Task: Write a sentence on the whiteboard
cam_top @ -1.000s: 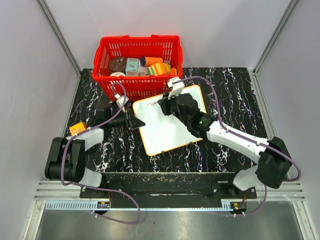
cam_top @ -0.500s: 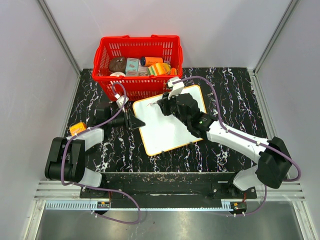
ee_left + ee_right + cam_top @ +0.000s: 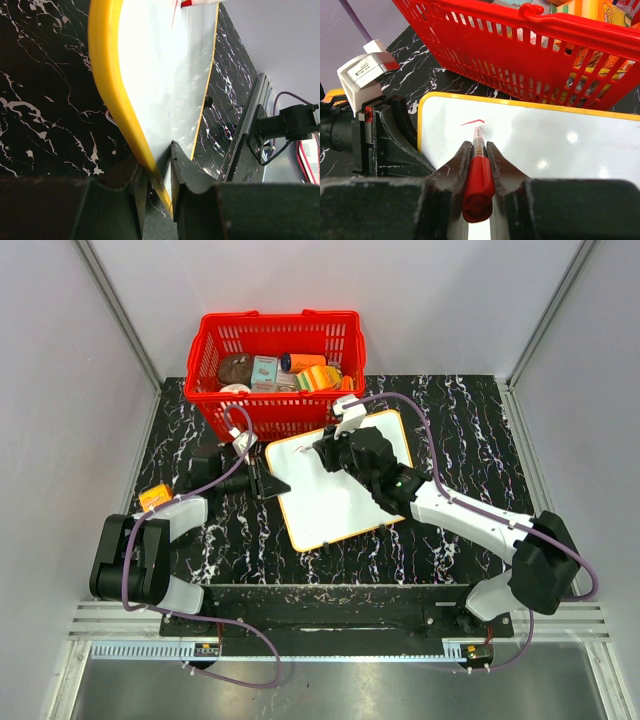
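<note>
The whiteboard [image 3: 335, 495] lies tilted on the black marble table in front of the red basket. My left gripper [image 3: 277, 483] is shut on its left yellow rim [image 3: 107, 75], one finger on each side, as the left wrist view shows [image 3: 156, 160]. My right gripper [image 3: 478, 146] is shut on a red marker [image 3: 479, 180], whose tip rests on the board near the far left corner. Of the sentence, only one short red stroke [image 3: 472, 122] shows just beyond the tip. No word can be read. In the top view the stroke shows just left of my right gripper [image 3: 327, 448].
The red basket [image 3: 275, 360] with several packaged items stands right behind the board's far edge, close to my right wrist. An orange tag [image 3: 154, 497] sits on the left arm. Grey walls close in the table on three sides.
My right gripper has shifted slightly to the left and away over the board's far left corner with the marker. The left gripper and the board have not moved.
</note>
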`<act>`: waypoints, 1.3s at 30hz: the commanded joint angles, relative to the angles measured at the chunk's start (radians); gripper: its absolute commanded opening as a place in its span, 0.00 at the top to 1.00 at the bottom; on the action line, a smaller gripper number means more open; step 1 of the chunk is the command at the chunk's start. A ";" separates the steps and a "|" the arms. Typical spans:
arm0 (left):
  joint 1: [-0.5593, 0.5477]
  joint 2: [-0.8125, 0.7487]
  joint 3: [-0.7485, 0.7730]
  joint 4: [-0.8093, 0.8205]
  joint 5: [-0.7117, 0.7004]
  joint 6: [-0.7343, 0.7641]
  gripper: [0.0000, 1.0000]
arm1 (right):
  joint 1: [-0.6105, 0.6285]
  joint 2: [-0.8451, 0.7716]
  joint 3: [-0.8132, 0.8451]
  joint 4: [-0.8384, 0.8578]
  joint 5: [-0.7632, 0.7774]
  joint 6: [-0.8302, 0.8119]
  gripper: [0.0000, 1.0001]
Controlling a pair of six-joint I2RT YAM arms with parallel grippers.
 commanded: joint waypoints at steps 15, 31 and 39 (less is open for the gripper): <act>-0.015 0.005 -0.024 0.024 -0.040 0.101 1.00 | -0.002 0.029 0.045 0.069 0.011 0.007 1.00; -0.017 0.003 -0.024 0.023 -0.040 0.101 1.00 | -0.002 -0.014 -0.036 0.019 -0.007 0.031 1.00; -0.017 0.003 -0.024 0.023 -0.040 0.101 1.00 | -0.002 -0.041 -0.084 0.000 -0.021 0.048 1.00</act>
